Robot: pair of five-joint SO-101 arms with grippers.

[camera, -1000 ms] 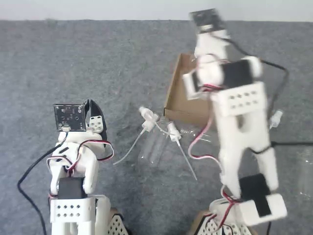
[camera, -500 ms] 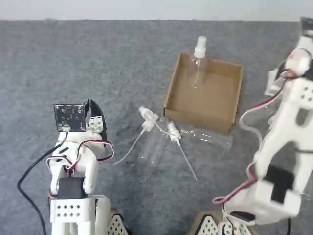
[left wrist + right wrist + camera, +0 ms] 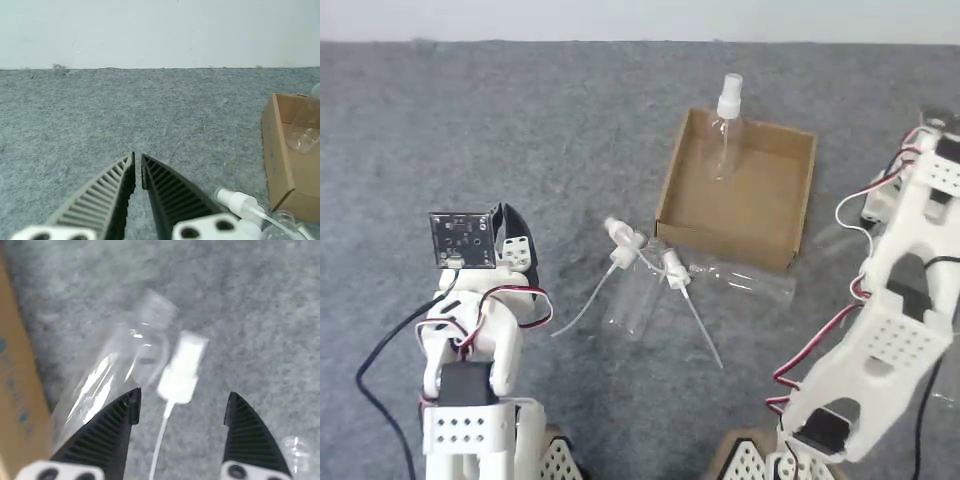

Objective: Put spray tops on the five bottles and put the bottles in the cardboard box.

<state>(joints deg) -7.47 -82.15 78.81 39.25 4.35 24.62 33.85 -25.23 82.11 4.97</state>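
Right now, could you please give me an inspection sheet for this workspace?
Surface: grey felt table, flat.
Job's things: cardboard box holds one capped bottle; clear bottles and loose spray tops lie beside its near edge; an uncapped bottle and a spray top lie just ahead of the right end effector.
Clutter: nothing seen.
End effectors: left end effector shut, empty; right one open, empty.
Cables: black cable loops over the felt; servo wires hang loose.
Surroundings: pale wall behind.
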